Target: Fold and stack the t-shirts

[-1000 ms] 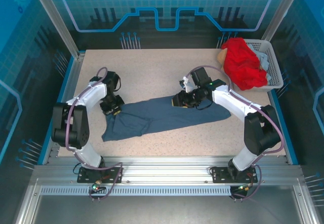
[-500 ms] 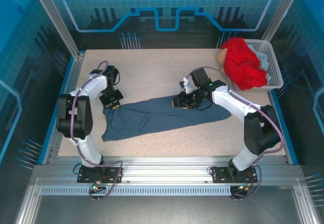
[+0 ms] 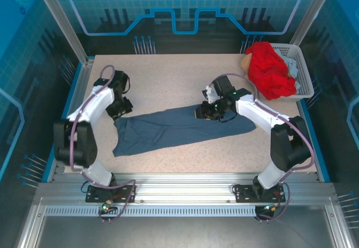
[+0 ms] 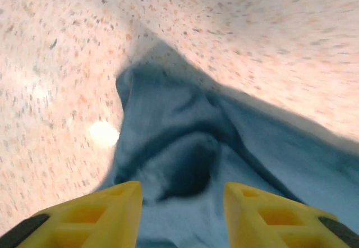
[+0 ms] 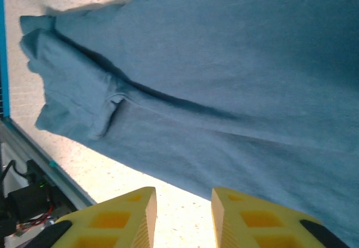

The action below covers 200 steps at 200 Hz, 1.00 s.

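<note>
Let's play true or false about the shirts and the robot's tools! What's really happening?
1. The blue t-shirt lies spread out on the table. True.
2. The red t-shirt is folded flat on the table. False: it sits bunched up in the white basket.
3. The left tool is open, with nothing between its fingers. True.
4. The right tool is over the red t-shirt. False: it is over the edge of the blue t-shirt.
</note>
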{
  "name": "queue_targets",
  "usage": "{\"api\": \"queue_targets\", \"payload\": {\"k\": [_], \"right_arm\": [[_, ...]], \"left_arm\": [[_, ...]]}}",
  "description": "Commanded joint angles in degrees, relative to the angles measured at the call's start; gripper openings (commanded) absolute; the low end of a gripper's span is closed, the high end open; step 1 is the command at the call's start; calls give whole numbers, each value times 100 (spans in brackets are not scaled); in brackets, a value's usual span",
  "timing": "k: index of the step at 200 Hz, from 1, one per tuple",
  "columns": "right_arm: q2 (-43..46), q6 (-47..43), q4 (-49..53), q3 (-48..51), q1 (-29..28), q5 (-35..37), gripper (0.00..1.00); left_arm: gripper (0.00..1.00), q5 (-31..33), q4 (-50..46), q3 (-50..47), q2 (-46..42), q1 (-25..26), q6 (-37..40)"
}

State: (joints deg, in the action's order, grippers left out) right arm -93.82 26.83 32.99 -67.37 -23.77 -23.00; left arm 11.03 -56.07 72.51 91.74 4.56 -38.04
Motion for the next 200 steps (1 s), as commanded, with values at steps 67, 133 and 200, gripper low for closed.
{"api": "queue_targets", "payload": {"k": [67, 133, 200], "right_arm": [[-1798, -155, 1371, -1325, 1082, 1518, 22], [-2478, 388, 2159, -1593, 1173, 1976, 21], [-1557, 2281, 1251, -482, -53, 456, 22]], "left_arm": [[23, -1592, 1228, -605, 1096, 508, -2064], [23, -1315, 542, 2022, 3293, -100, -1073], [38, -3133, 1932, 6338, 5751, -169, -1743]]}}
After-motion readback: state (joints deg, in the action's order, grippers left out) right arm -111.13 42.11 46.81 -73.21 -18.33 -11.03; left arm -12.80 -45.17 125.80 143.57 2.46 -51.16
